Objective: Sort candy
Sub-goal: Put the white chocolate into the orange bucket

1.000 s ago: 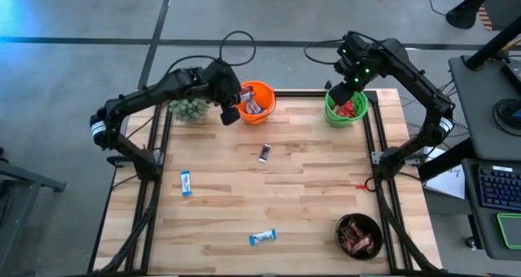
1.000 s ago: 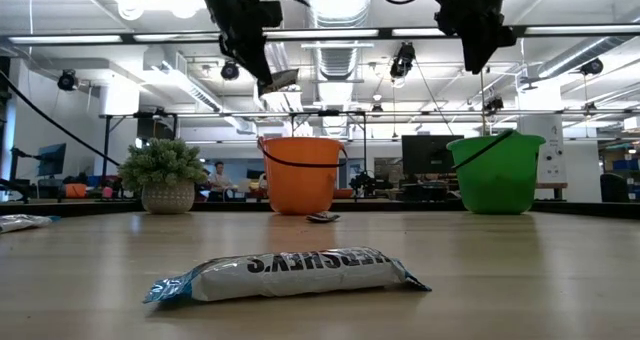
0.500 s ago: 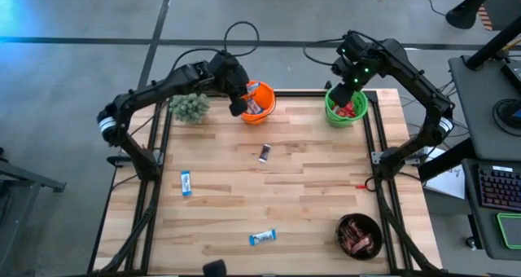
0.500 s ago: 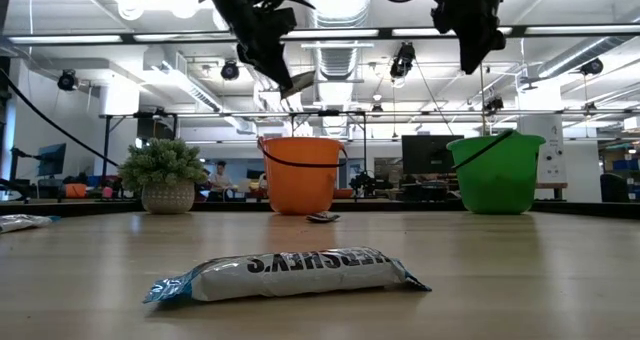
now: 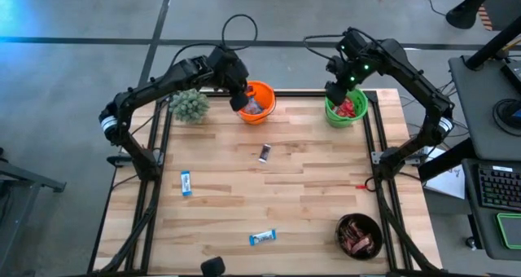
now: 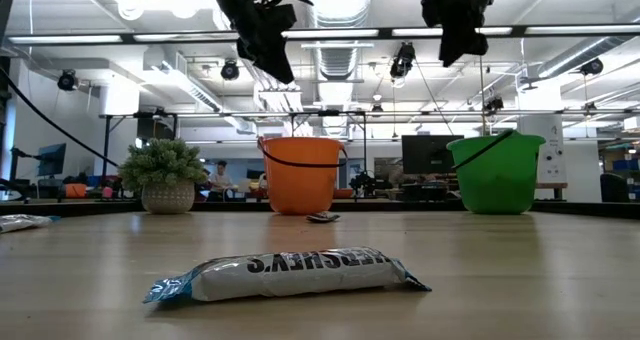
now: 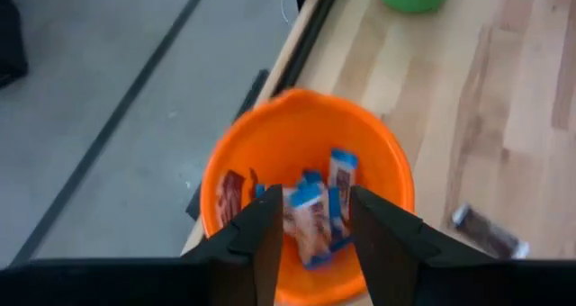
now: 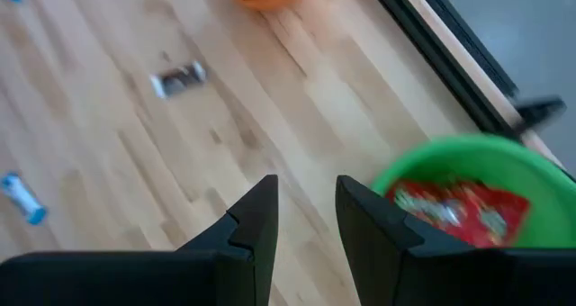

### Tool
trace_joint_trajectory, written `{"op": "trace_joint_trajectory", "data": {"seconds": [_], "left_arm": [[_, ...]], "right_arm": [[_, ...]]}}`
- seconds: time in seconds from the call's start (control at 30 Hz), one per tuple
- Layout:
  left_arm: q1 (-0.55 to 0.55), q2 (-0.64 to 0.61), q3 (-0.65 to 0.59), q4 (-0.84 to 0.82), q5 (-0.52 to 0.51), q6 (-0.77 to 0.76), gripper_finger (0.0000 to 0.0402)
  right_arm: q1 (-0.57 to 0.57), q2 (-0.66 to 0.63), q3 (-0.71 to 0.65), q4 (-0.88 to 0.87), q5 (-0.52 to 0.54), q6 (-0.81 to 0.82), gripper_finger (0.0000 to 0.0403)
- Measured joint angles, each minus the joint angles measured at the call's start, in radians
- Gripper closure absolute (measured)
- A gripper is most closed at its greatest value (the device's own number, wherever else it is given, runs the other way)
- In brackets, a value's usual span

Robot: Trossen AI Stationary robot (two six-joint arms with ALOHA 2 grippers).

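My left gripper (image 5: 238,99) hangs open above the orange bucket (image 5: 259,103), with nothing between its fingers (image 7: 265,238). Blue-and-white bars (image 7: 317,207) and a dark bar lie in that bucket (image 7: 270,144). My right gripper (image 5: 335,88) is open and empty beside and above the green bucket (image 5: 348,108), which holds red packets (image 8: 454,205). Loose candy lies on the table: a dark bar (image 5: 264,152) and two blue-and-white bars (image 5: 186,182) (image 5: 262,238), one of them close in the low view (image 6: 290,273).
A small green plant (image 5: 190,107) stands at the far left, next to the orange bucket. A brown bowl (image 5: 359,234) with candy sits at the near right corner. A small red piece (image 5: 361,185) lies by the right edge. Bare wood lies between the loose sweets.
My left gripper has moved toward the far edge and a little right, to above the orange bucket. The bar that showed at its fingertips is gone from them. My right gripper has turned at the wrist above the green bucket, staying open.
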Motion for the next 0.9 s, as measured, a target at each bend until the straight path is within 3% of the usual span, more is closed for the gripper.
{"op": "trace_joint_trajectory", "data": {"seconds": [0.23, 0.53, 0.9], "left_arm": [[0.0, 0.0, 0.038, -0.171, 0.001, 0.002, 0.0284], [0.0, 0.0, 0.169, -0.378, 0.002, -0.016, 0.0284], [-0.001, 0.0, 0.305, -0.53, 0.003, -0.016, 0.0284]], "right_arm": [[0.0, 0.0, 0.0, 0.104, -0.137, -0.008, 0.0308], [0.04, 0.026, 0.0, 0.182, -0.14, 0.052, 0.0321], [0.325, 0.085, -0.008, 0.2, -0.144, 0.054, 0.0321]]}}
